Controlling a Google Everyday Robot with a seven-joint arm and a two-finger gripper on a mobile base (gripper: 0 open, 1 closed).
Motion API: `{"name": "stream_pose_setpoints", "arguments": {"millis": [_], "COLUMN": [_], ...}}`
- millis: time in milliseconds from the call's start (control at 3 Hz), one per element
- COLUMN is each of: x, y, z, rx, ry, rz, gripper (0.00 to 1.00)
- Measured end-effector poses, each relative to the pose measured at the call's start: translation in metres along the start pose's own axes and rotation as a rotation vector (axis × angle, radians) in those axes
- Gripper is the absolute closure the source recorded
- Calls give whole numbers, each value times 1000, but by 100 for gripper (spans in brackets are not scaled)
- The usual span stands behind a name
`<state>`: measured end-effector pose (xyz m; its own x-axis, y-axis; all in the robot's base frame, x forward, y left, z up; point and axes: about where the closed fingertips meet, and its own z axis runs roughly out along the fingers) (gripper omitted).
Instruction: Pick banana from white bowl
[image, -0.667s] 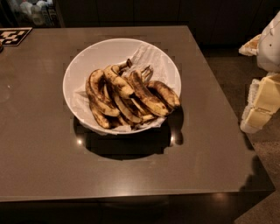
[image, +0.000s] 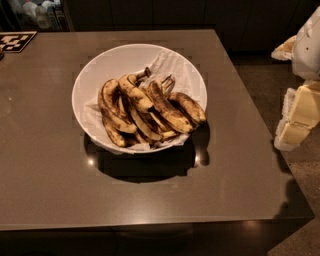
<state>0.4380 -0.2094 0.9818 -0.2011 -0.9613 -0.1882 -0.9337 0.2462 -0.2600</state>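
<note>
The white bowl stands in the middle of the brown table and holds a pile of overripe, speckled bananas on white paper. The banana, paler yellow with a dark curved stem pointing to the back, lies on top of the pile, left of centre. My gripper, cream and white, hangs at the right edge of the view, beyond the table's right edge and well apart from the bowl. It holds nothing that I can see.
The brown table has its right edge near the gripper and its front edge low in view. A black-and-white marker tag lies at the table's back left corner. Dark cabinets stand behind the table.
</note>
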Motion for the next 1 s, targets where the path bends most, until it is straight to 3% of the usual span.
{"name": "stream_pose_setpoints", "arguments": {"millis": [667, 1000], "x": [-35, -37], "y": [-9, -10], "z": [-7, -7], "rx": [-3, -3], "ry": [47, 48], "rz": [-116, -121], "gripper": [0, 0]}}
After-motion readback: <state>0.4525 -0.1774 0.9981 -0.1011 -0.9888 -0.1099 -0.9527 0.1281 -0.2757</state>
